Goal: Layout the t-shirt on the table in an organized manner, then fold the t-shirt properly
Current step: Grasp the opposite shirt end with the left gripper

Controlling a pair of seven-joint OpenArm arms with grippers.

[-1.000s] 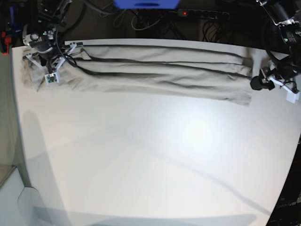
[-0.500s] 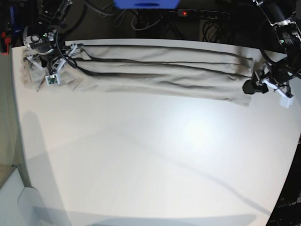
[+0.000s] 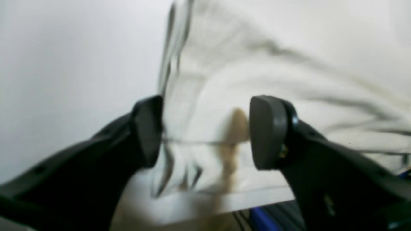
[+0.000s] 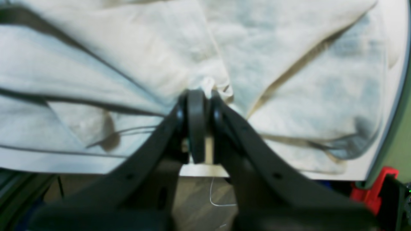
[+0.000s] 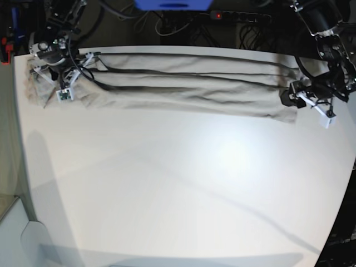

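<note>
The t-shirt (image 5: 183, 86) lies stretched into a long creased band along the far edge of the table (image 5: 178, 189). At its left end my right gripper (image 4: 198, 96) is shut, pinching a small fold of the t-shirt (image 4: 273, 80) between its fingers. The right arm (image 5: 49, 53) stands over that end in the base view. At the band's right end my left gripper (image 3: 207, 131) is open, its two fingers spread with the t-shirt (image 3: 257, 64) lying just beyond them. In the base view the left gripper (image 5: 290, 98) sits at the shirt's right edge.
Behind the table's far edge lie a power strip (image 5: 239, 16) with a red light, cables and a blue object (image 5: 172, 4). A red part (image 4: 374, 189) shows past the table's corner in the right wrist view. The table's rounded right edge runs close to the left arm.
The left gripper has moved slightly left at the shirt's right end, still open. The right gripper keeps its pinch and has barely shifted.
</note>
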